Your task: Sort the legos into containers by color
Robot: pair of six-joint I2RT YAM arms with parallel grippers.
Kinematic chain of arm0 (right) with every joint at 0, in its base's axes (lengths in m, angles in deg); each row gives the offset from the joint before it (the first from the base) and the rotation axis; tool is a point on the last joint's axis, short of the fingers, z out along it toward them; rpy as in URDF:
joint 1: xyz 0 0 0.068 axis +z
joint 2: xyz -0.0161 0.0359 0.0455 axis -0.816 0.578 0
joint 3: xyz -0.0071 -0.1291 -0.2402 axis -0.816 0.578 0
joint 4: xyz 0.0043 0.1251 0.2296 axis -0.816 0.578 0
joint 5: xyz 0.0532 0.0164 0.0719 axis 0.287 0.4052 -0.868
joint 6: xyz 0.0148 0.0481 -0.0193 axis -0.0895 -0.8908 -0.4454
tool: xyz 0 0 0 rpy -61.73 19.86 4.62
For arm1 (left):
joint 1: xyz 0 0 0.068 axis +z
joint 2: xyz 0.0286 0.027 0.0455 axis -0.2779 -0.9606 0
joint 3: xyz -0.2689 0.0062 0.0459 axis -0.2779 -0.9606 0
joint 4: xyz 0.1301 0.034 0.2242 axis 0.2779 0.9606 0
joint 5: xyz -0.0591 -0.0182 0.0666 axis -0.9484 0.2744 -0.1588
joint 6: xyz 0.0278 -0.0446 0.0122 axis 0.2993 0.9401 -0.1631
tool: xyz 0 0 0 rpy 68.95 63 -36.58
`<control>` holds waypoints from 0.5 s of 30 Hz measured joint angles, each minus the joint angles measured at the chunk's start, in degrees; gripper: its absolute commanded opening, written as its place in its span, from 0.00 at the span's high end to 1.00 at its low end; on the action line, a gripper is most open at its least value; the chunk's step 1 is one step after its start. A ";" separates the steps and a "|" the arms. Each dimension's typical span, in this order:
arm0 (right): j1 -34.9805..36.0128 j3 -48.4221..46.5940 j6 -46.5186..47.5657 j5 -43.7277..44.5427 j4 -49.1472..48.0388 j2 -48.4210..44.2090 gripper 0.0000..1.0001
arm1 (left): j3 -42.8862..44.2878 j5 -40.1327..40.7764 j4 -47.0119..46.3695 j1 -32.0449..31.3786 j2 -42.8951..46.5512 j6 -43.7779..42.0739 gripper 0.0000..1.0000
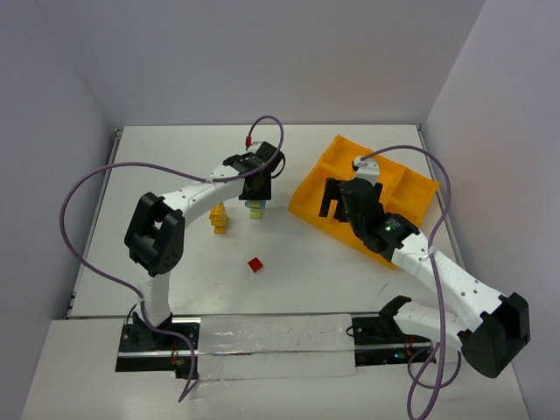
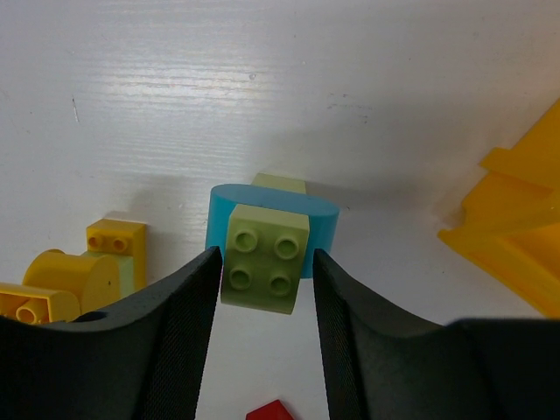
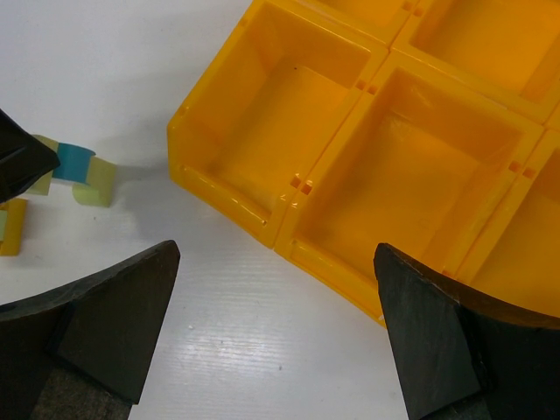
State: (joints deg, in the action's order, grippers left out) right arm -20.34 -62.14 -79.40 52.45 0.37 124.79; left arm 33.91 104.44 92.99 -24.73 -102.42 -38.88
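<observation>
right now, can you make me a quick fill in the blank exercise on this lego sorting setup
1. The top brick between the fingers of the left gripper is light ___ and sits on a teal-blue piece.
2. The right gripper is wide ___ and holds nothing.
3. The tray compartments seen from the right wrist hold ___ legos.
4. The lone brick lying apart from the others is ___.

Missing words: green; open; no; red

no readable text, no labels, no brands, no numbers
</observation>
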 measured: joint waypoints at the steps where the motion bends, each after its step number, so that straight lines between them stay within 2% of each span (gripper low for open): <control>1: 0.00 0.00 -0.01 0.02 0.01 0.00 0.00 | 0.01 -0.03 0.01 0.00 -0.07 -0.07 0.61; 2: 0.00 0.00 -0.01 0.04 0.02 -0.01 0.00 | 0.01 -0.10 -0.01 0.00 -0.12 -0.19 0.69; 5: 0.00 0.00 -0.02 0.10 0.07 -0.02 0.00 | 0.01 -0.15 -0.07 0.00 -0.13 -0.54 0.99; 12: 0.00 -0.02 0.27 -0.06 1.51 -0.83 0.00 | 0.75 -0.75 0.86 0.18 0.14 -1.13 1.00; 15: 0.00 -0.02 1.52 -1.20 1.77 -2.65 0.00 | 0.35 -5.48 0.17 1.32 3.12 -1.36 1.00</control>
State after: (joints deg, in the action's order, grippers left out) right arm -20.34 -62.16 -77.88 51.25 2.14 122.14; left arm 34.26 98.96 93.16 -23.40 -99.30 -40.24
